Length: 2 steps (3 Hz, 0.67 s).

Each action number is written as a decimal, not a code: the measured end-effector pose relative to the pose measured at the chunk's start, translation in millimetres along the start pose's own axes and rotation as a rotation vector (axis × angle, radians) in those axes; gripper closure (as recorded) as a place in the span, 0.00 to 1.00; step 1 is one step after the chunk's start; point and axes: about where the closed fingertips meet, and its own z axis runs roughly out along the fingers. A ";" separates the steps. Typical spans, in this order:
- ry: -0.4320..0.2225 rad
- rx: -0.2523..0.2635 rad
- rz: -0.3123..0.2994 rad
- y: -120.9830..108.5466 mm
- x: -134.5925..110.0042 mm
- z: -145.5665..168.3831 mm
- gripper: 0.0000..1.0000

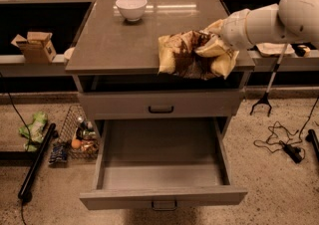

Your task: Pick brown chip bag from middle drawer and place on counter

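The gripper (pixel 219 45) is over the counter's (pixel 114 45) right front corner, buried in the crumpled end of the brown chip bag (pixel 182 55). The bag hides that stretch of counter edge, and its print is unreadable. The arm (pixel 269 17) is cut off at the right. The wire basket's (pixel 75 124) contents are too small to identify.

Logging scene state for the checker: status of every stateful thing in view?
middle drawer: pulled open, tray empty.
upper drawer: shut.
brown chip bag: crumpled, over front edge of counter, partly overhanging.
claw: at bag's right end, wrapped by it.
white bowl: upright on counter.
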 end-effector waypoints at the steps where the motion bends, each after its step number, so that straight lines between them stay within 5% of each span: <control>1: -0.064 0.140 0.064 -64.6 16.9 16.8 1.00; 2: -0.106 0.244 0.112 -106.7 29.1 25.7 1.00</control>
